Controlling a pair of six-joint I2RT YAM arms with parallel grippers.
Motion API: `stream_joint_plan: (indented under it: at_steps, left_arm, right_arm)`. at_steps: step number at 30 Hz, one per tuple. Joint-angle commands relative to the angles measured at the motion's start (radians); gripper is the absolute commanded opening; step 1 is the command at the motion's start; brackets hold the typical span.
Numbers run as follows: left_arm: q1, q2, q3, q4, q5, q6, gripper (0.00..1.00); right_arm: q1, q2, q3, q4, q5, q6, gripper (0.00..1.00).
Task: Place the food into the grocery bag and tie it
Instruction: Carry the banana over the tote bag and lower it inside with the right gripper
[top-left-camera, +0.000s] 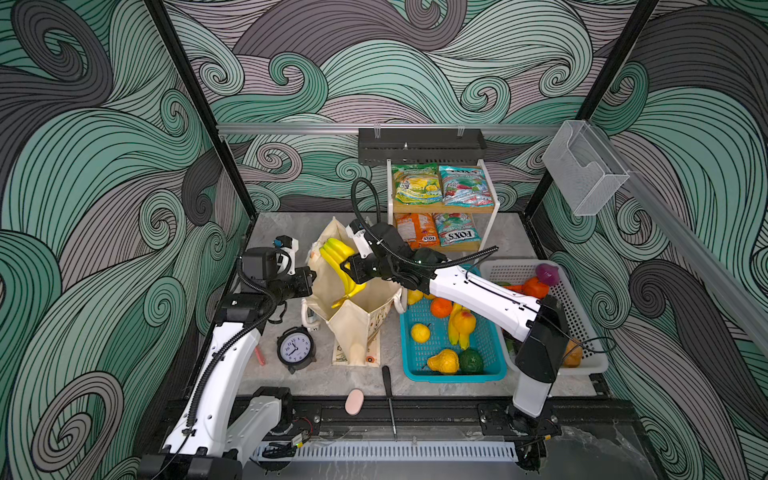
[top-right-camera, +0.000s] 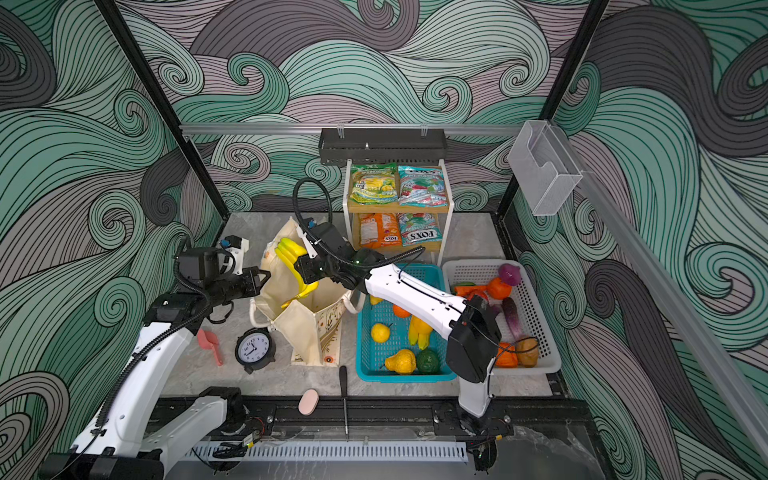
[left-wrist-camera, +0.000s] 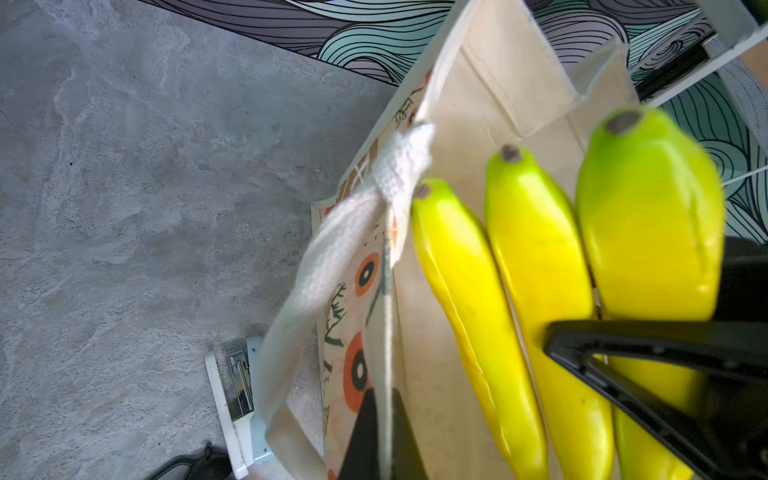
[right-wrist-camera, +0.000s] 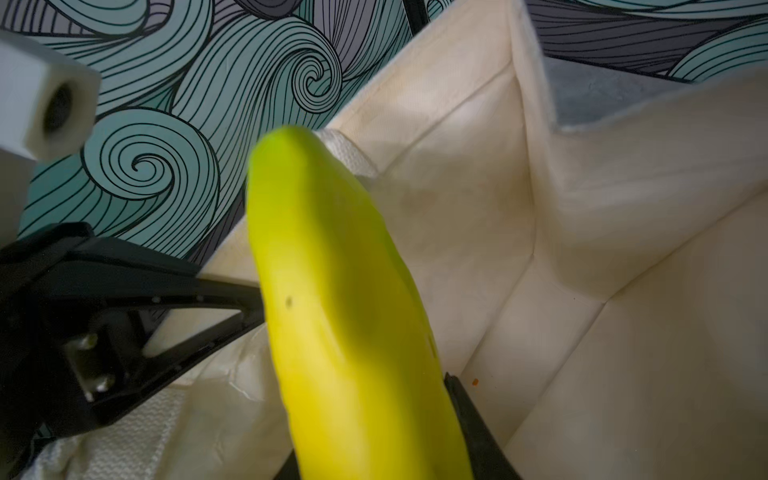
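A banana bunch (top-left-camera: 334, 254) hangs at the open mouth of the grocery bag (top-left-camera: 353, 324), clamped between the fingers of the right end effector (top-left-camera: 347, 270), which reaches in from the right side of the bench (top-left-camera: 291, 382). In both top views the bunch's greenish tips stand above the bag's rim while its stem end dips below it. The right wrist view shows a black finger (right-wrist-camera: 208, 299) pressed against each side of the fruit, with the bag's bare cream interior behind.

The left end effector (top-left-camera: 312, 277) is closed tight on the bag's left rim, pinching the canvas edge close to a white strap handle (left-wrist-camera: 353, 241). The bag stands upright on the bench between a black alarm clock (top-left-camera: 295, 347) and a teal basket (top-left-camera: 453, 377).

More toy fruit lies in the teal basket. The white basket (top-left-camera: 590, 368) just beside it holds a purple onion (top-left-camera: 547, 274) and an eggplant (top-right-camera: 510, 316), among other pieces. A green-yellow snack packet (top-left-camera: 417, 185) and a teal snack packet (top-left-camera: 465, 187) lie side by side on the top tier of a small shelf (top-left-camera: 415, 208) at the back. A pink oval pad (top-left-camera: 354, 402) and a screwdriver (top-left-camera: 387, 386) lie at the bench's front edge.
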Motion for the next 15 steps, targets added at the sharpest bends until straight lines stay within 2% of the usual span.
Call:
stream_joint_plan:
  at_steps: [1,6,11,15]
  left_arm:
    - [-0.009,-0.014,0.003,0.024,0.033,-0.001,0.0]
    - [-0.01,-0.023,0.001,0.027,0.041,-0.003,0.0]
    - [-0.01,-0.026,-0.001,0.039,0.071,-0.005,0.0]
    - [-0.022,-0.021,-0.004,0.048,0.103,0.001,0.0]
  right_arm:
    - [0.008,-0.034,-0.056,0.023,0.021,0.037,0.13]
    - [0.008,-0.003,-0.078,0.009,0.057,0.056,0.13]
    - [0.008,0.063,-0.02,-0.052,0.116,0.042,0.13]
    - [0.006,0.122,0.046,-0.099,0.107,0.041,0.13]
